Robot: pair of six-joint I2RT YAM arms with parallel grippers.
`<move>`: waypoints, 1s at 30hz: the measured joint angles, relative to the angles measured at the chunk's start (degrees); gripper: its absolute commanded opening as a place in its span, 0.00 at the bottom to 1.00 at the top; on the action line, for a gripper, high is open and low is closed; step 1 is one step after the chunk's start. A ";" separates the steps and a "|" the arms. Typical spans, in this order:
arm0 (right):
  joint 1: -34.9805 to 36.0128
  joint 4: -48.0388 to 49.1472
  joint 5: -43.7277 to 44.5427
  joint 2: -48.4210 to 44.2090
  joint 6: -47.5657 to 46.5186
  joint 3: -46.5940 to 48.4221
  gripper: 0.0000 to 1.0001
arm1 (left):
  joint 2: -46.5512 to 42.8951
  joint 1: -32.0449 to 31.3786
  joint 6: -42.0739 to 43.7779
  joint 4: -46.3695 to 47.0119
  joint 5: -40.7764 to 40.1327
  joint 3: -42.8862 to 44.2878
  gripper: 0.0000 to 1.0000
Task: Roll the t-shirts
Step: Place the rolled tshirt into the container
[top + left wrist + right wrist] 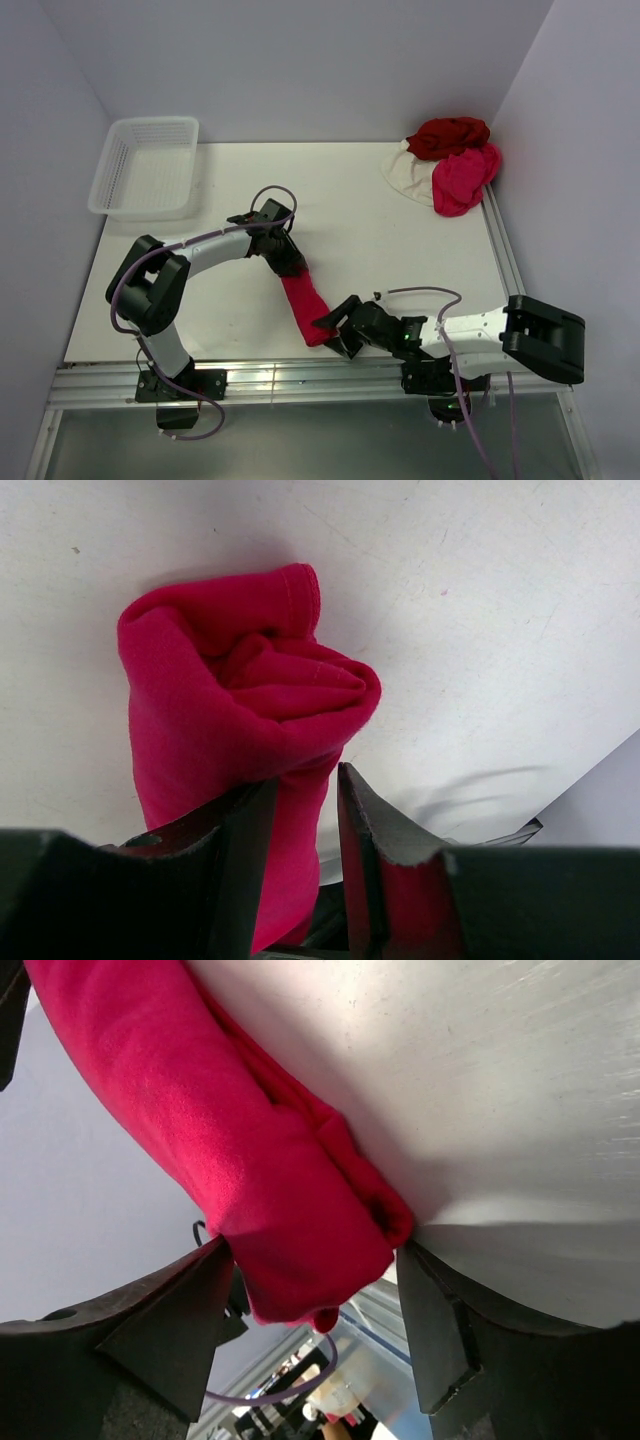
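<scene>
Top view: crimson t-shirt (pixel 303 305) lies on the tabletop (pixel 380 240) as a tight sausage, near 6 o'clock from centre, running 11 to 5 o'clock. My left hand (pixel 292 270) is on its 11 o'clock end, my right hand (pixel 330 332) on its 5 o'clock end. The unrolled ones sit heaped at 2 o'clock, well apart: dark red t-shirt (pixel 448 137) on top, pink t-shirt (pixel 465 178) beside it, cream t-shirt (pixel 405 172) under both. Basket (pixel 145 213) at 10 o'clock holds nothing that I can see. Left wrist view: my fingers (pixel 240 830) are part closed and pinching the roll just short of its end. That end shows a hemmed edge wrapped over folded layers, bunched more than a clean spiral. Right wrist view: my fingers (pixel 190 1310) stand wide on either side of the other end, pads at the cloth. I can't tell whether they're biting. Here the cloth looks smooth on the outside, with one loose flap poking out at the tip. Risks, my read: soft cloth, nothing locks the wrap, so letting go of either end could let the outer layer spring open. If the hands pull apart or lift unevenly the roll stretches and slackens. Clamping only that flap would peel the tail off. A pad dragging on the tabletop would twist it.
</scene>
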 measured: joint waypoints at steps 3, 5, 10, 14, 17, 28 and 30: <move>0.76 0.28 1.44 1.64 0.11 0.79 0.66 | -0.04 0.00 0.00 0.04 0.00 0.00 0.39; 1.14 1.03 2.10 3.21 0.35 1.27 0.59 | -0.07 0.00 0.02 0.07 -0.02 -0.07 0.39; 1.95 1.09 3.48 5.16 0.33 2.14 0.44 | -0.07 0.00 0.02 0.04 0.00 -0.11 0.39; 2.89 -0.96 4.90 4.07 0.48 2.75 0.22 | -0.26 0.00 0.04 0.13 -0.02 -0.11 0.39; 3.10 -4.07 6.10 1.51 0.48 2.78 0.00 | -0.39 0.00 0.02 0.15 -0.04 -0.26 0.39; -2.05 -18.32 5.60 -13.31 -12.15 1.68 0.00 | -3.61 -0.22 -0.52 1.90 0.98 -4.07 0.46; -5.22 -20.22 3.56 -15.04 -17.79 1.68 0.00 | -4.11 -0.33 -0.83 2.10 1.40 -4.68 0.46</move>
